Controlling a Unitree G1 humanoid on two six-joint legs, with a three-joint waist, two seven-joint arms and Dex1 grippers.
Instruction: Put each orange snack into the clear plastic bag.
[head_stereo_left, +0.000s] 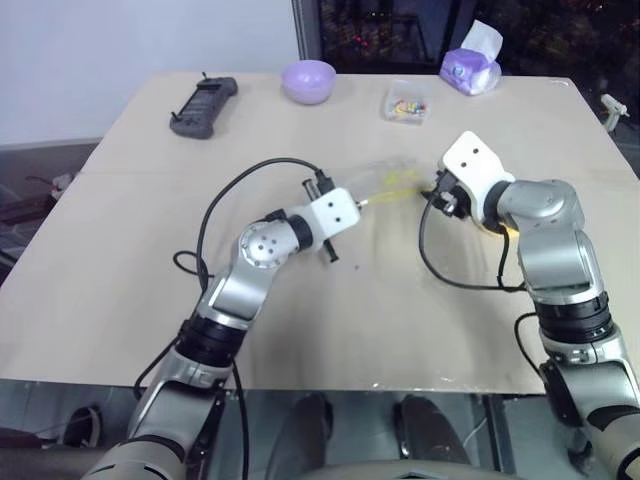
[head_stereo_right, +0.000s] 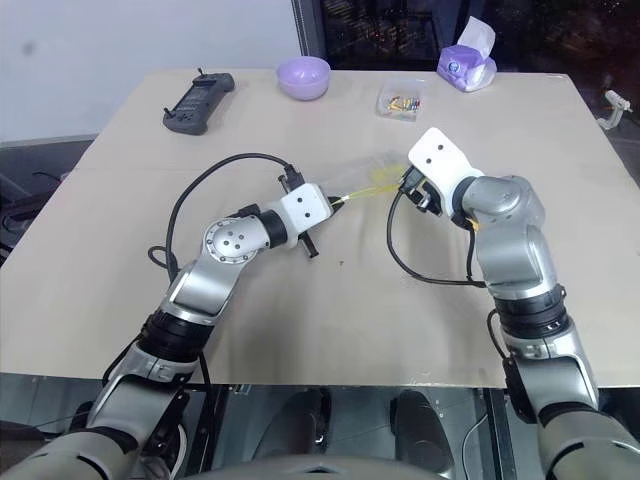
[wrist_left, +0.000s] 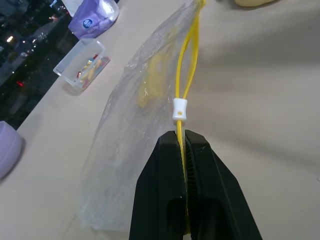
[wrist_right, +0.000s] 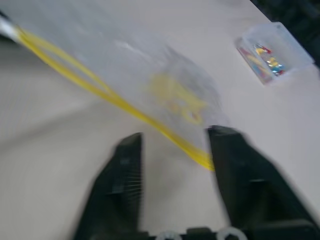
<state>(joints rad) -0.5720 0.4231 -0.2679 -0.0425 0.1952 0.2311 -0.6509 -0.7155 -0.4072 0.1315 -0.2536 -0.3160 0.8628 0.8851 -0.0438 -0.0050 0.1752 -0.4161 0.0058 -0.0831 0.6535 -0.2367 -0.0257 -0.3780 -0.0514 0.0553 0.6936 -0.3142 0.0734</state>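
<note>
My left claw (wrist_left: 186, 145) is pinched shut on the yellow zip strip (wrist_left: 186, 65) of the clear plastic bag (wrist_left: 135, 130), just behind the white slider (wrist_left: 179, 110); the bag lies flat ahead of it and off to its side. Risk: if I pull w/ only this grip, the strip slides thru or the bag drags flat and the mouth won't open.

Right claw (wrist_right: 175, 145) is spread, nothing in it, hanging over the strip's far end, which meets its right-hand finger. Close off-line and I'd grab film, not strip.

An orange snack (head_stereo_left: 497, 226) peeks out just behind my right wrist; an elbow swing could knock it.

Room: bare table (head_stereo_left: 120, 250) near both claws; clear box (head_stereo_left: 406, 104), lilac bowl (head_stereo_left: 308, 80), tissue pack (head_stereo_left: 470, 70) and remote (head_stereo_left: 204, 106) sit well beyond, near the far edge.
</note>
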